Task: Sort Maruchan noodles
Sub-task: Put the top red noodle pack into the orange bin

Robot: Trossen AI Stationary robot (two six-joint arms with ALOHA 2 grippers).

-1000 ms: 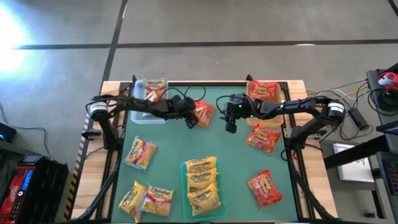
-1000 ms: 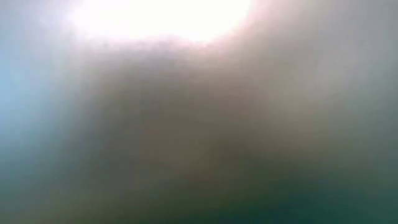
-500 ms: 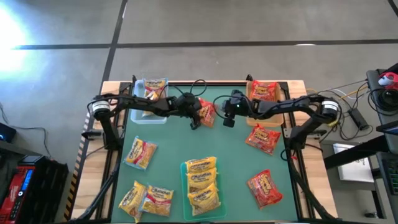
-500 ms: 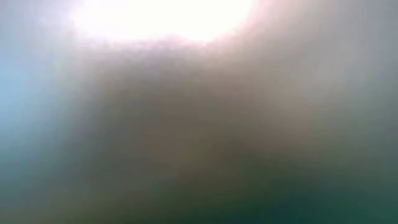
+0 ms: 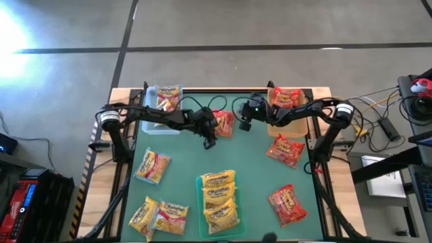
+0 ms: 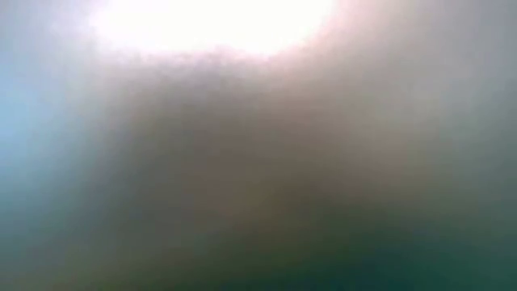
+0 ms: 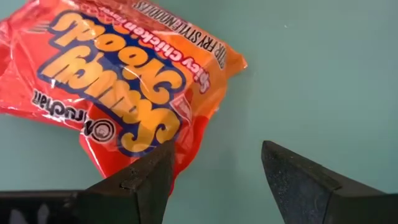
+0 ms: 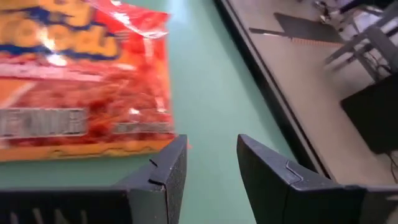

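I am looking down on a green table (image 5: 256,175) scattered with noodle packets. Nearest to me, a green tray (image 5: 200,202) is holding a stack of yellow packets (image 5: 219,197). Two more yellow packets (image 5: 159,216) are lying at the near left corner, another yellow one (image 5: 153,165) is sitting a little farther back on the left, and a red packet (image 5: 286,204) is lying at the near right, with a second red packet (image 5: 285,150) beyond it.

Farther back, mid-table, both arms are reaching in toward one orange-red packet (image 5: 222,123). My left gripper (image 5: 208,138) is hanging just beside its near edge; in the left wrist view its fingers (image 7: 149,180) are standing apart with bare green table between them, one finger right at the wrapper's edge (image 7: 124,93), gripping nothing. My right gripper (image 5: 241,123) is hovering on the packet's other side; its fingers (image 8: 171,171) are parted too, with nothing between them, the packet (image 8: 74,81) lying just ahead of them.

At the far edge, a packet (image 5: 167,96) is resting in a clear tray (image 5: 162,127) on the left, and a red packet (image 5: 286,98) is sitting in a tan tray (image 5: 275,128) on the right. The low view is giving me only glare.
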